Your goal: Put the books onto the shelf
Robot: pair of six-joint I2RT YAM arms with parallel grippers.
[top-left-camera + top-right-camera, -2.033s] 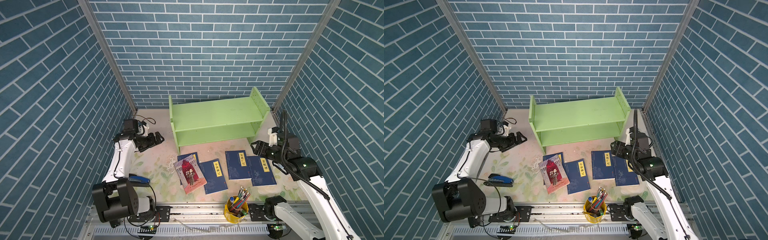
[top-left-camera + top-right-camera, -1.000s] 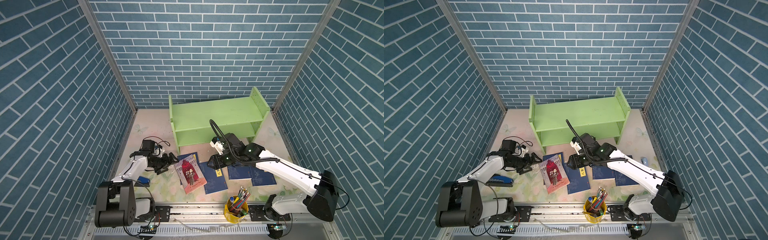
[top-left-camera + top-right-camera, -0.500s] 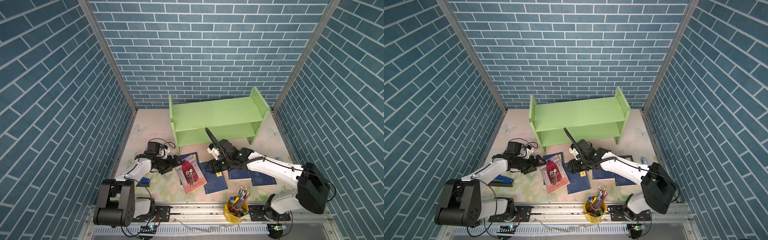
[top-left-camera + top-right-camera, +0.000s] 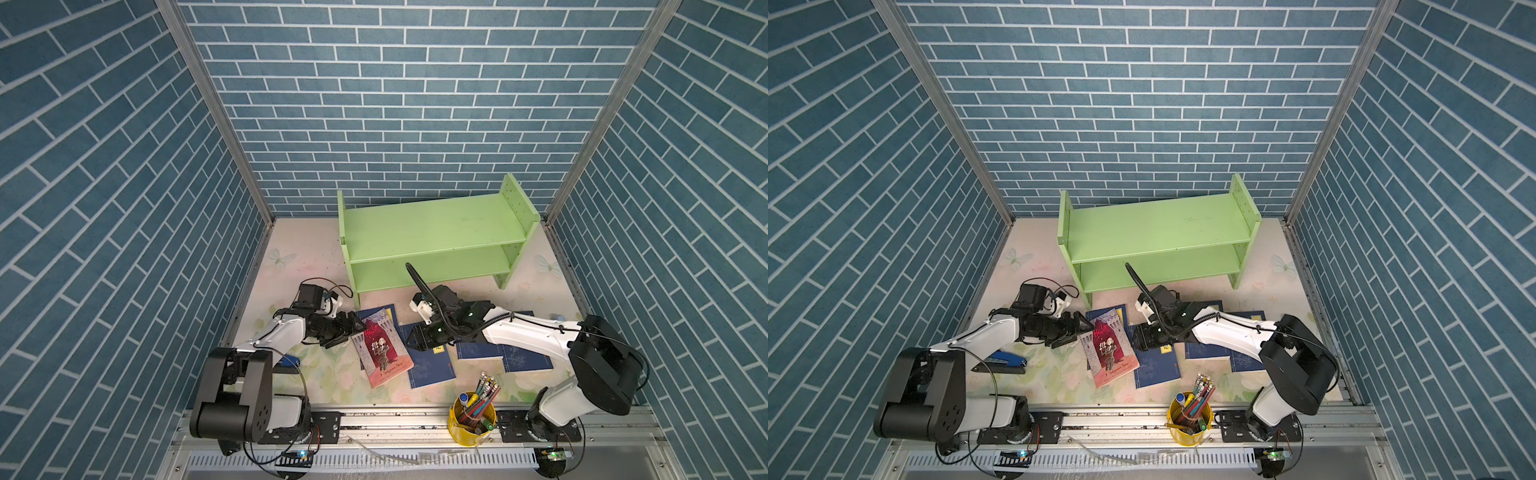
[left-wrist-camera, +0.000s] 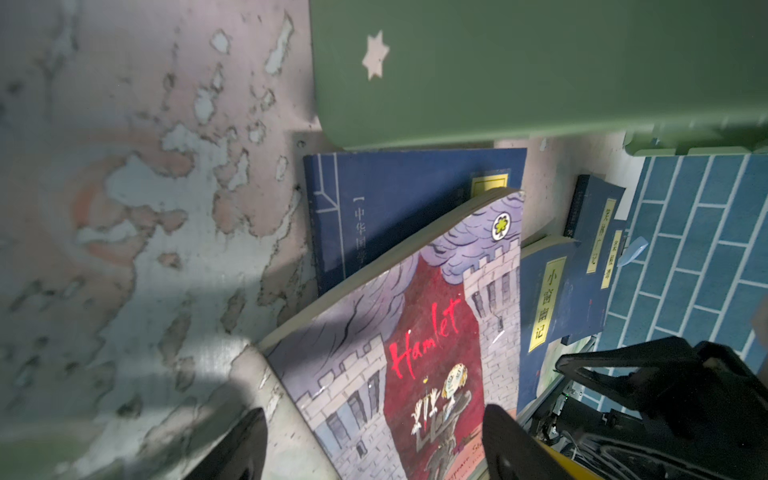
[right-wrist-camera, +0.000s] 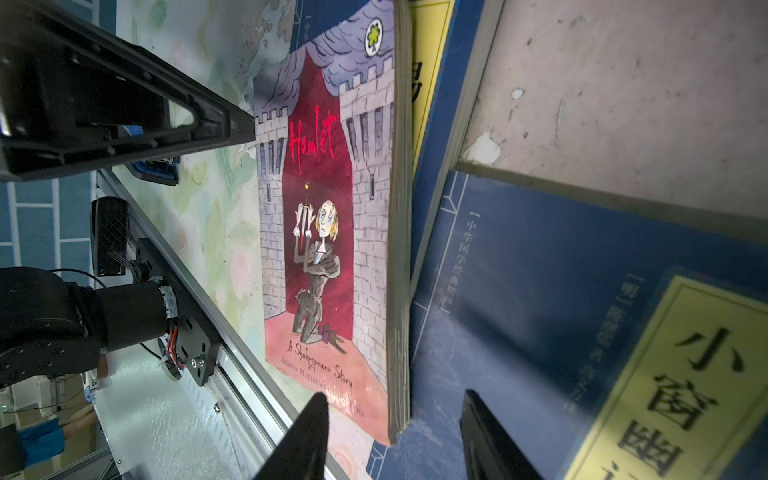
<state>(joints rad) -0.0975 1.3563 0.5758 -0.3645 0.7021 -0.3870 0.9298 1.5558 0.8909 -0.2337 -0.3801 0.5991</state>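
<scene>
The left gripper (image 4: 352, 330) has its jaws spread wide and clasps nothing, its fingers (image 5: 507, 449) set either side of the far left corner of the red-and-grey book (image 4: 382, 355), whose cover reads Hamlet. The right gripper (image 4: 412, 338) has its jaws parted around nothing too, its fingers (image 6: 307, 440) low over that book's right edge, where it overlaps a navy book (image 4: 430, 368) with a yellow label. The Hamlet cover lies slantwise on a second navy book (image 4: 380, 313), just in front of the left foot of the light-green shelf (image 4: 432, 232). A third navy book (image 4: 473, 352) and a fourth navy book (image 4: 528, 361) lie side by side toward the table's right edge, partly under the right arm (image 4: 523, 336). All five lie flat on the table (image 4: 299, 266), between its near edge and the shelf at the far edge. A blue stapler (image 4: 1007, 359) lies near the left edge, a yellow pen cup (image 4: 471, 419) at the near edge
</scene>
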